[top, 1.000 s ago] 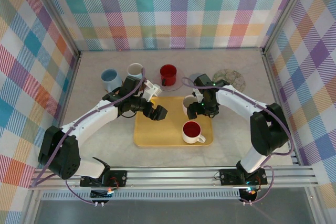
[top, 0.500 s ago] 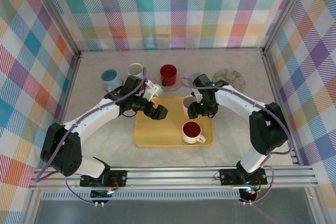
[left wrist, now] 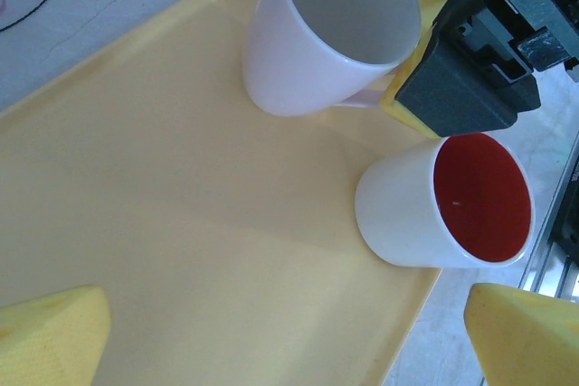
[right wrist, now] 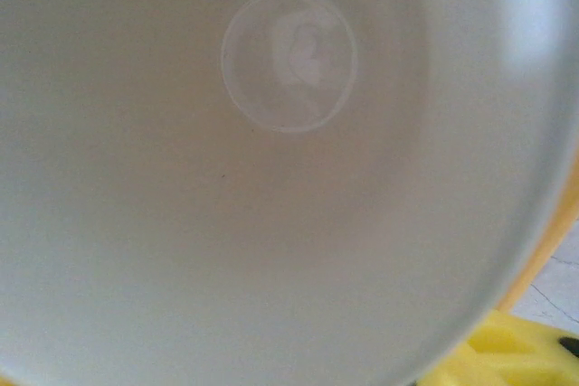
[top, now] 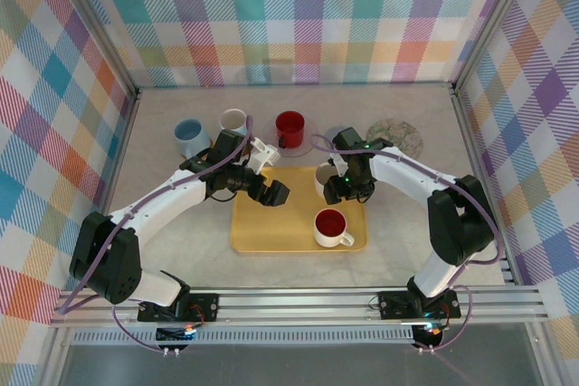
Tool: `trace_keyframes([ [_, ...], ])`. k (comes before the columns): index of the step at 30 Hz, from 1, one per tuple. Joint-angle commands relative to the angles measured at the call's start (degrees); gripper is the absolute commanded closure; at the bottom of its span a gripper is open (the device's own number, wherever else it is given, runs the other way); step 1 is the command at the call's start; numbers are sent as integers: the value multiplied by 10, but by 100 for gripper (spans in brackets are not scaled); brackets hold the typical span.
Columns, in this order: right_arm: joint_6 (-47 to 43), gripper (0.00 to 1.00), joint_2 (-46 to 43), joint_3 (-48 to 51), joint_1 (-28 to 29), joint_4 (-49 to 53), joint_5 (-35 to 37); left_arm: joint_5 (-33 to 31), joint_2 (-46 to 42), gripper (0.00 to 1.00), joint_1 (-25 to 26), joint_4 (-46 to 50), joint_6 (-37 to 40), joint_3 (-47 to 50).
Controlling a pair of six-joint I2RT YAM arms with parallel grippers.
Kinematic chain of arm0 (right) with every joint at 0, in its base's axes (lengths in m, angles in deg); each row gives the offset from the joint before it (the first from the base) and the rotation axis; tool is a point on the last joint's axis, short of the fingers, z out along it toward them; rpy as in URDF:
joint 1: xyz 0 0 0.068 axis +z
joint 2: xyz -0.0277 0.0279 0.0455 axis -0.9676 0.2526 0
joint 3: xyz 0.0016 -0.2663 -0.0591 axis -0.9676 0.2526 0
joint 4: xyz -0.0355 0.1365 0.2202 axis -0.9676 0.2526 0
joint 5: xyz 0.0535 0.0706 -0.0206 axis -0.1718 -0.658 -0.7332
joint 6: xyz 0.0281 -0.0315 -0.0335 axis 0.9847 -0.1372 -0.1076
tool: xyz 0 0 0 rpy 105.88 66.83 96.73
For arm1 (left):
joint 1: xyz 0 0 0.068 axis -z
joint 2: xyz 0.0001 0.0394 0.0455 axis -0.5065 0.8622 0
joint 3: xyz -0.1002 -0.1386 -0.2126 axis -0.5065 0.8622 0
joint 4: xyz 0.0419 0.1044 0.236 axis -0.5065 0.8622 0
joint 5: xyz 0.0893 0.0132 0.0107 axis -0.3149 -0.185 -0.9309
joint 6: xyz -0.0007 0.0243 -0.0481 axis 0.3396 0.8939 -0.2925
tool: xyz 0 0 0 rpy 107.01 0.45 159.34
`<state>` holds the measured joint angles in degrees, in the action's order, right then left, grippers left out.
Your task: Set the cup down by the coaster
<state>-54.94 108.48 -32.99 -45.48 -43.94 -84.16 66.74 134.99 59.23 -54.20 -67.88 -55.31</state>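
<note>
Top external view: cup [top: 323, 175] stands upright at the far right corner of tray [top: 271, 232], w/ right pincer [top: 340, 185] right on it. Left wrist view shows one pad [left wrist: 398, 97] at the cup's outer wall, by what looks like the handle. Right wrist view looks straight down into the cup, but both fingers are outside it. Jaws are part-way apart about the handle; can't tell if the grip is made yet. Left pincer [top: 271, 192] is spread wide, holds nothing and hovers over the tray's far edge.

Step in hand, I'd say: get a grasp on the cup's handle. To do it well:
- Clamp till the handle is snug btw the pads before any lift, else the glazed handle may slip or the cup may tip.
- Lift straight up, enough to clear the tray lip, and keep it level.
- Don't swing toward the red-lined cup [top: 331, 226], which stands near on the same tray.
- Carry it far-right to the coaster [top: 395, 138], which lies on the tabletop [top: 407, 223] apart from the tray.
- Set it beside the coaster, not on it, base flat, then let go.
</note>
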Motion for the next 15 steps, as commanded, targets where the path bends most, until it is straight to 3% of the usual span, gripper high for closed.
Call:
trace_keyframes([
  [1,-8,42,8,-7,-2,-6,3,0,0,0,6,15,5,-20],
  [8,-7,56,6,-11,-1,-13,0,0,0,0,6,15,5,-26],
  [15,-7,59,7,-13,0,-16,-7,5,0,0,6,12,1,-24],
])
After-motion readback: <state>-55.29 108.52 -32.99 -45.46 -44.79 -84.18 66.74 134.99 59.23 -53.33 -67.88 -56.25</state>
